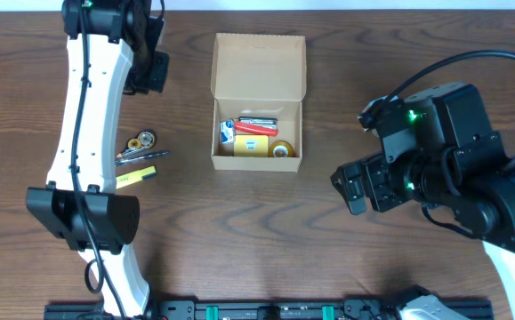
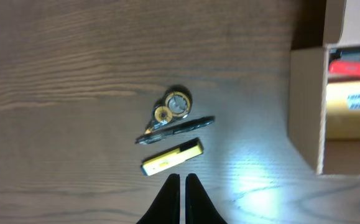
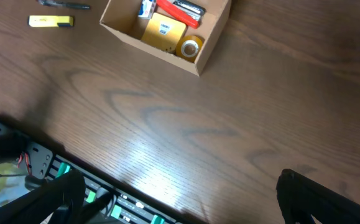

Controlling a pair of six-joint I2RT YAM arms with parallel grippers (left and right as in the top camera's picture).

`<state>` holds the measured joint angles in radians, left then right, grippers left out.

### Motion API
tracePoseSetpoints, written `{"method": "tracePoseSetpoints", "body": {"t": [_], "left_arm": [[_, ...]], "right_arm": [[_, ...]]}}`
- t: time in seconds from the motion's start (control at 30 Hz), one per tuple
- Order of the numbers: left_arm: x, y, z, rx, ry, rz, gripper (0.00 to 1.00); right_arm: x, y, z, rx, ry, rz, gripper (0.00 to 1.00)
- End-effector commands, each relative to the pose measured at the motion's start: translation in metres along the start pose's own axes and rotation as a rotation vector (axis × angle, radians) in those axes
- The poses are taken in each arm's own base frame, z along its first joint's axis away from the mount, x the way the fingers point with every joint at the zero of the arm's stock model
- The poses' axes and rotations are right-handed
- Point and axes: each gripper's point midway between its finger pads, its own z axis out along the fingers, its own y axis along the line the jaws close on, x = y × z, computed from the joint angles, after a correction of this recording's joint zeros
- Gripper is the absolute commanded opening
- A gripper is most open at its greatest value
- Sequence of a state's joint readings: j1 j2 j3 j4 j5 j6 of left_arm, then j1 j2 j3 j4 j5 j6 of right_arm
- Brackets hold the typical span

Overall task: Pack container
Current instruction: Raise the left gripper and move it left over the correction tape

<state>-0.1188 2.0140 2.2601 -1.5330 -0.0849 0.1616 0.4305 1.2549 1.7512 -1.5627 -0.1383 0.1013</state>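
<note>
Overhead, the left arm [image 1: 88, 116] rises from its base near the front edge of the surface [image 1: 399, 36] and reaches straight toward the far side, its white link lying along the left. Its dark wrist is folded back over the wood at the top left. The left jaws are pressed together with nothing between them. In the left wrist view they show as one narrow black point just short of a yellow highlighter [image 2: 172, 157].

The right arm [image 1: 470, 169] comes in from the right edge with its black wrist turned toward the middle. The right jaws are spread wide and hold nothing. In the right wrist view the two fingers sit far apart in the bottom corners, the right one above bare wood.

The cardboard box [image 1: 259, 62] stands at the centre of the far half, between the arms and apart from both. Its flap lid is laid back, away from the robot. Inside lie a red item [image 1: 255, 124], a small blue-and-white item [image 1: 228, 132], an orange-yellow pack [image 1: 251, 145] and a roll of tape [image 1: 282, 149]. The pack has a pale label, but its print is too small to read.

Left of the box lie a small correction-tape dispenser, a dark pen [image 1: 141, 156] and the highlighter, close together. No writing on them can be made out.
</note>
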Motion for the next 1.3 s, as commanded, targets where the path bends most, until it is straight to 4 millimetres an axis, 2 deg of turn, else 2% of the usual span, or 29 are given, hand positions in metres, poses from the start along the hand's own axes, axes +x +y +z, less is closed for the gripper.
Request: {"method": "tracePoseSetpoints", "body": {"t": [0.0,0.1,0.2,0.3,0.43,0.5,0.7,0.83,1.0,1.03,1.07,1.1,1.13,1.2,1.27], "left_arm": [[0.004,0.005,-0.002,0.018,0.010,0.087,0.06],[0.008,-0.012,-0.008,0.208,-0.012,0.084,0.06],[0.013,-0.017,-0.023,0.382,-0.072,0.076,0.06],[0.026,0.003,-0.032,0.436,-0.117,0.008,0.06],[0.057,0.023,-0.027,0.410,-0.126,-0.073,0.06],[0.079,0.028,-0.018,0.333,-0.115,-0.074,0.06],[0.112,0.035,0.000,0.208,-0.090,-0.061,0.06],[0.133,0.044,0.030,0.108,-0.039,-0.060,0.06],[0.142,0.045,0.069,0.073,-0.018,0.008,0.06],[0.142,0.047,0.077,0.058,-0.017,0.021,0.11],[0.142,0.048,0.083,0.049,-0.016,0.028,0.27],[0.142,0.050,0.089,0.038,-0.015,0.029,0.50],[0.141,0.050,0.094,0.037,-0.012,0.029,0.64],[0.139,0.050,0.101,0.043,-0.006,0.029,0.77],[0.137,0.050,0.108,0.048,0.000,0.029,0.96]], "right_arm": [[0.000,-0.002,0.000,0.006,0.000,-0.008,0.99],[0.000,-0.002,0.000,0.006,0.000,-0.008,0.99],[0.000,-0.002,0.000,0.006,0.000,-0.008,0.99],[0.000,-0.002,0.000,0.006,0.000,-0.008,0.99],[0.000,-0.002,0.000,0.006,0.000,-0.008,0.99],[0.000,-0.002,0.000,0.006,0.000,-0.008,0.99],[0.000,-0.002,0.000,0.006,0.000,-0.008,0.99],[0.000,-0.002,0.000,0.006,0.000,-0.008,0.99],[0.000,-0.002,0.000,0.006,0.000,-0.008,0.99],[0.000,-0.002,0.000,0.006,0.000,-0.008,0.99],[0.000,-0.002,0.000,0.006,0.000,-0.008,0.99],[0.000,-0.002,0.000,0.006,0.000,-0.008,0.99],[0.000,-0.002,0.000,0.006,0.000,-0.008,0.99],[0.000,-0.002,0.000,0.006,0.000,-0.008,0.99],[0.000,-0.002,0.000,0.006,0.000,-0.008,0.99]]}}
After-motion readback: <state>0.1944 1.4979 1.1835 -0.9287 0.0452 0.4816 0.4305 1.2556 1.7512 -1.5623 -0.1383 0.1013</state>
